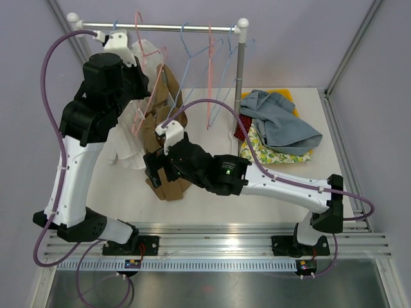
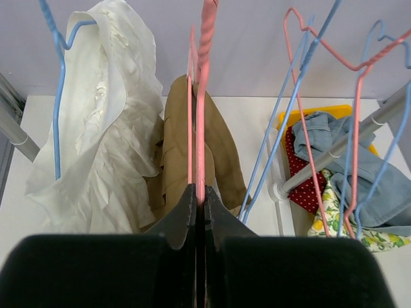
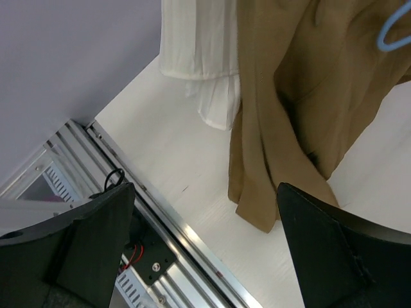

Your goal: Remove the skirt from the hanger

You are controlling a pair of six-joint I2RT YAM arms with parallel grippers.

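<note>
The white worktop carries a heap of cloth at its far right: a blue denim garment on top of a lemon-print cloth, a red dotted cloth just beside them, and something yellow underneath. The grey rack post rises beside the heap. Near the front edge the brown skirt reaches the surface; whether it touches, I cannot tell

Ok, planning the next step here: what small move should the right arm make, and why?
Probably ease the right jaws forward around the hem of the brown skirt: they stand open, short of the cloth, while the left jaws are shut on the pink hanger.
</note>
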